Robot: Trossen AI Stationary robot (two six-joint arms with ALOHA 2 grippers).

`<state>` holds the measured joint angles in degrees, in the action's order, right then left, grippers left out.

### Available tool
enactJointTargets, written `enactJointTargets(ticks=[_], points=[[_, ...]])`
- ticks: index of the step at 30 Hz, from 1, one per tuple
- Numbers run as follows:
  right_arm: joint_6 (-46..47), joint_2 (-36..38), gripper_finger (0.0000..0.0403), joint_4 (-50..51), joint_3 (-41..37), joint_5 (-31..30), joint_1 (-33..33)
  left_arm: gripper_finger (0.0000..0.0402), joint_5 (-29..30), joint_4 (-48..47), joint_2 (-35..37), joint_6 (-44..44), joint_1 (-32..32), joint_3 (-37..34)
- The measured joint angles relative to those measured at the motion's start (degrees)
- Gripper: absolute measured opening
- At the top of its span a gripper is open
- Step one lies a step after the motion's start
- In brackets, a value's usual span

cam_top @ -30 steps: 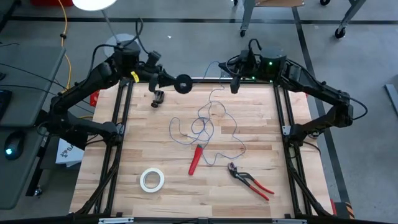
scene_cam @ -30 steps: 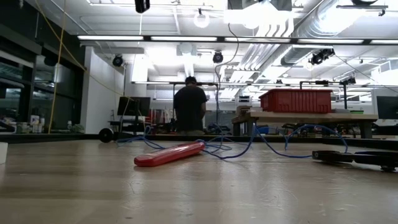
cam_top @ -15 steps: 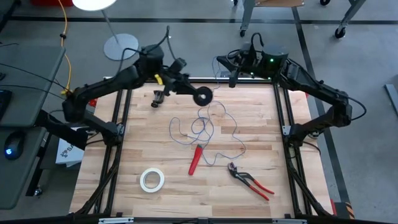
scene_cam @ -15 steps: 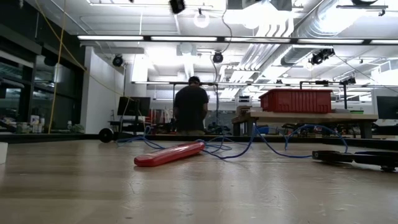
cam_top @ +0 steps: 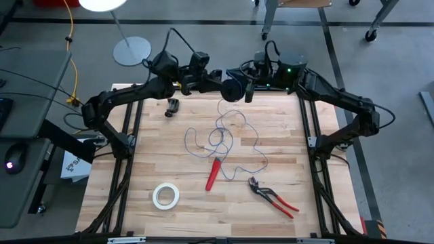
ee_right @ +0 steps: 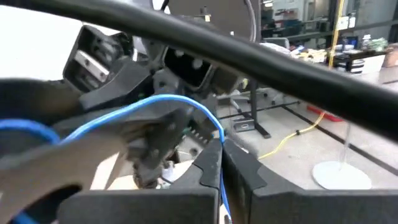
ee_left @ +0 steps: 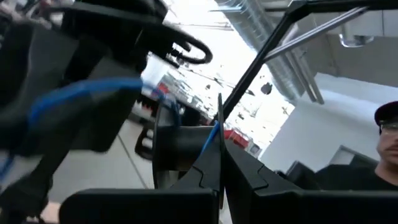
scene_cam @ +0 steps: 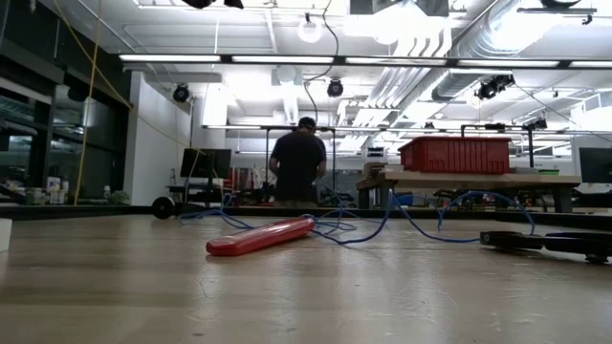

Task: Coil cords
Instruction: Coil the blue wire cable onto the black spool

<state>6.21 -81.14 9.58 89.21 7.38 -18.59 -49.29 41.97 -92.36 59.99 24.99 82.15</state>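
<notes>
- Above the bench's (cam_top: 169,156) far edge, both jaws were clamped: left gripper (cam_top: 220,85) on the black spool (cam_top: 232,89), right gripper (cam_top: 248,89) on the blue wire (cam_top: 224,139).
- Loose loops lay mid-bench; winding well probably needed steady tension.

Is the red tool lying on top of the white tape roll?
No, the red tool lies apart from the white tape roll, near the blue wire.

the worktop (cam_top: 271,135) is pale, matt plank wood; the cord (cam_top: 227,135) looks smooth blue plastic-coated; the pliers (cam_top: 271,198) have glossy red grips.
</notes>
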Motion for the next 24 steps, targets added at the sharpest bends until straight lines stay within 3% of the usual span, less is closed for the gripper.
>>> enactJointTargets(ticks=[14,20,24], points=[[2.6,-2.3,0.0000,0.1,0.0,3.1,0.7,0.0000,3.5,-0.1,0.0,-6.8,0.9,11.4],[2.8,-2.3,0.0000,1.6,0.0,3.7,1.7,0.0000,3.3,-0.7,0.0,-8.6,4.4,13.4],[2.8,-2.2,0.0000,2.9,0.0,3.7,2.3,0.0000,3.2,-6.4,1.1,-11.7,7.6,13.4]])
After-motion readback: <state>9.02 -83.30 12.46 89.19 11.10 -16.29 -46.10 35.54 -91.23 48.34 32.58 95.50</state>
